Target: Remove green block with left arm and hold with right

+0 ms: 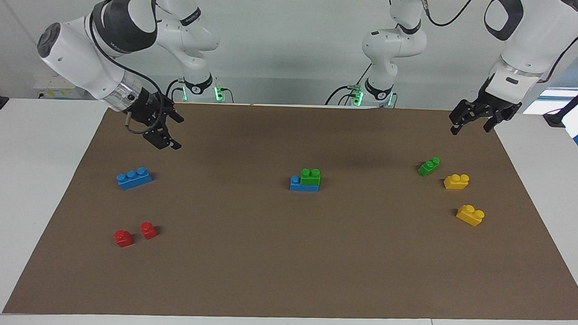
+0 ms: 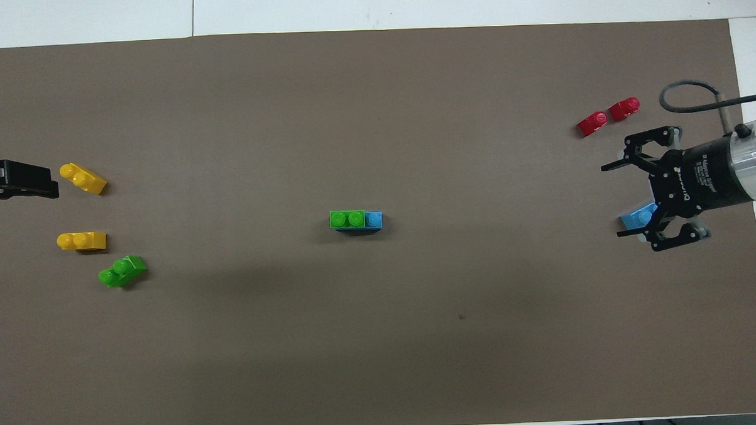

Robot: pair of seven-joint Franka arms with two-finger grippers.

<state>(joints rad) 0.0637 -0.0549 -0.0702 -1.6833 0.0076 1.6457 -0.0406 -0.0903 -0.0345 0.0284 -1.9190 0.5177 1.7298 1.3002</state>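
- Both claws hung spread and empty: left claw (image 1: pixel 478 120), right claw (image 1: pixel 167 129).
- Green block (image 1: pixel 310 176) sat on blue brick (image 1: pixel 298 184), midway between them.
- No grasp begun; judged next: right claw pins blue, left pulls green.

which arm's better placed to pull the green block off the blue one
Neither is close. The green block sits on a blue brick mid-table. The left gripper and right gripper hang open at opposite ends, about equally distant. The task gives the pull to the left.

Glossy moulded plastic on the green block (image 1: pixel 310 176) and the blue brick (image 1: pixel 303 184) under it. Matt brown paper-like mat (image 1: pixel 285 268), smooth, over the white table (image 1: pixel 38 182). Matt black grippers; glossy white arm shells.
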